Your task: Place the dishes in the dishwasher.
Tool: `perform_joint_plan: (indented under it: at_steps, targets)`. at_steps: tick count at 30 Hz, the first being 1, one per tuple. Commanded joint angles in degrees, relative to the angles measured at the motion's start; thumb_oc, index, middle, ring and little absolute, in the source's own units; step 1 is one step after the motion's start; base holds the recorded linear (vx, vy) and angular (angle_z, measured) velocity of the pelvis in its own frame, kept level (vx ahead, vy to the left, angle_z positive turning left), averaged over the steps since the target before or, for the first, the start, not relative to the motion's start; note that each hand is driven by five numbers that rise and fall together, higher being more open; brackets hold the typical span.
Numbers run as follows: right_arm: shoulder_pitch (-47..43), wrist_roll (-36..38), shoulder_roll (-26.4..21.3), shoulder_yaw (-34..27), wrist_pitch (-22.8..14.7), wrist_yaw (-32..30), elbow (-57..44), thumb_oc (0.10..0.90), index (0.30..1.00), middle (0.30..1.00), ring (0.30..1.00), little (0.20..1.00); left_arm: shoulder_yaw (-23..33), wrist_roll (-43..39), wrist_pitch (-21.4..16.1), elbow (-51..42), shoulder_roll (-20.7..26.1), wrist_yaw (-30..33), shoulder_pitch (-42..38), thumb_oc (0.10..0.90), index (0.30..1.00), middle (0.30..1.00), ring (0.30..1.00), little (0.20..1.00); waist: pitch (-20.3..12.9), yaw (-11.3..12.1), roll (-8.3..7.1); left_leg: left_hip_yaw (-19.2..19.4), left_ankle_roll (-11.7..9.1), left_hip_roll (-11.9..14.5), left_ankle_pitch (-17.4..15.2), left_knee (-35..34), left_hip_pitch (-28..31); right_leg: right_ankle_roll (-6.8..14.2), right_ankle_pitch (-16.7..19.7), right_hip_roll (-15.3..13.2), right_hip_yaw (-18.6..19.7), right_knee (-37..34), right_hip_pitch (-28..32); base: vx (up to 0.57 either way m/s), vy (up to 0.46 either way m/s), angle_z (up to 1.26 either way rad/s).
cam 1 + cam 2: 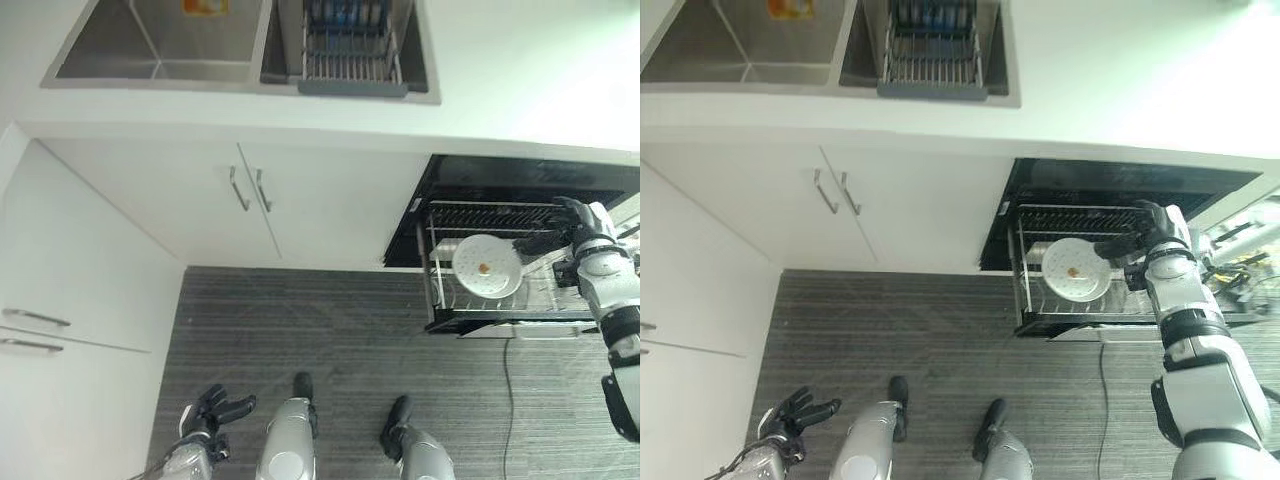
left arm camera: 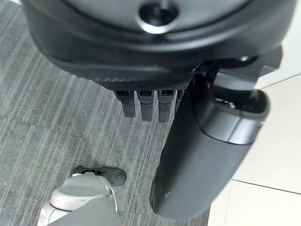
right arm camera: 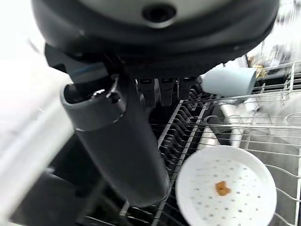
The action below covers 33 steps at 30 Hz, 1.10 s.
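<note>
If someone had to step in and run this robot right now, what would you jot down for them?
Right hand: open, empty, hovering over the pulled-out dishwasher rack.
Left hand: open, idle, low by the robot's side above the floor.
Things: a white perforated plate with a small orange bit on it lies in the rack; a pale cup rests further in.
Done: at least the plate and cup are in the rack.
Left: the dish rack in the sink may still hold dishes, hard to tell; dishwasher is open.
</note>
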Motion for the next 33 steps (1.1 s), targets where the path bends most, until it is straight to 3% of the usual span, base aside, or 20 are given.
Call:
perform_joint_plan:
  at_steps: [1, 7, 10, 13, 21, 27, 33]
  targets:
    - [1.1, 5.2, -5.2, -2.0, -0.8, -1.4, -6.6, 0.8, 0.9, 0.9, 0.9, 0.9, -1.0, 2.8, -2.1, 0.5, 0.9, 0.0, 2.9, 0.8, 0.9, 0.9, 0.9, 0.9, -3.8, -0.7, 2.07, -6.0, -3.5, 3.3, -3.1, -0.6, 3.1, 2.3, -4.2, 0.3, 4.5, 4.7, -0.8, 0.12, -0.003, -0.13]
    - [20.8, 3.7, 0.2, -16.3, -1.0, -4.8, -23.2, 0.8, 0.9, 0.9, 0.9, 0.9, 2.8, 5.2, -4.7, 4.2, -1.8, -0.4, 6.1, 0.8, 0.9, 0.9, 0.9, 0.9, -7.1, -4.7, 1.76, -3.8, -3.3, 4.3, -5.0, -0.6, 6.4, 2.4, -5.3, 1.1, 6.4, 4.7, 1.0, 0.12, -0.008, -0.23]
    - [26.5, 6.5, 3.2, -20.9, -1.0, -7.3, -25.0, 0.8, 0.9, 0.9, 0.9, 0.9, 3.6, 5.2, -5.5, 5.5, -2.2, -0.1, 6.7, 0.8, 0.9, 0.9, 0.9, 0.9, -7.1, -5.9, 1.88, -3.1, -3.1, 4.7, -5.4, -0.6, 7.1, 2.5, -5.4, 1.4, 7.1, 4.7, 1.2, 0.06, -0.044, -0.19]
    - [31.0, 9.4, 7.7, -24.1, -3.9, -10.5, -25.8, 0.8, 0.9, 0.9, 0.9, 0.9, 4.2, 5.5, -6.1, 6.6, -2.8, -0.1, 7.6, 0.8, 0.9, 0.9, 0.9, 0.9, -7.3, -7.1, 2.39, -2.6, -2.9, 4.5, -5.6, -0.6, 7.6, 2.4, -5.3, 1.5, 8.1, 4.7, 1.0, 0.04, -0.022, -0.21]
    - [32.5, 17.1, 13.3, -24.0, -7.3, -12.2, -19.7, 0.8, 0.9, 0.9, 0.9, 0.9, 3.0, 4.6, -7.0, 8.3, -3.6, -0.1, 7.3, 0.8, 0.9, 0.9, 0.9, 0.9, -7.5, -8.0, 4.17, -2.3, -2.9, 4.2, -5.6, -0.6, 7.7, 2.3, -5.3, 1.3, 8.6, 4.7, 0.6, 0.02, -0.005, -0.09]
    - [31.0, 20.7, 14.2, -21.9, -6.1, -8.6, -12.9, 0.8, 0.9, 0.9, 0.9, 0.9, 1.2, 4.3, -6.7, 9.0, -3.6, 0.3, 6.8, 0.8, 0.9, 0.9, 0.9, 0.9, -7.7, -7.7, 5.0, -2.6, -3.0, 3.7, -5.6, -0.6, 7.6, 2.3, -5.4, 1.0, 8.4, 4.7, 0.8, 0.01, -0.002, 0.01]
    - [23.4, 23.8, 12.6, -18.6, -7.6, -3.7, 4.0, 0.8, 0.9, 0.9, 0.9, 0.9, -1.5, 3.9, -6.1, 10.5, -2.7, -0.1, 4.7, 0.8, 0.9, 0.9, 0.9, 0.9, -8.0, -5.6, 6.57, -3.7, -3.0, 3.0, -5.3, -0.6, 7.4, 2.2, -5.5, 0.3, 7.5, 4.7, 1.1, 0.0, -0.002, 0.04]
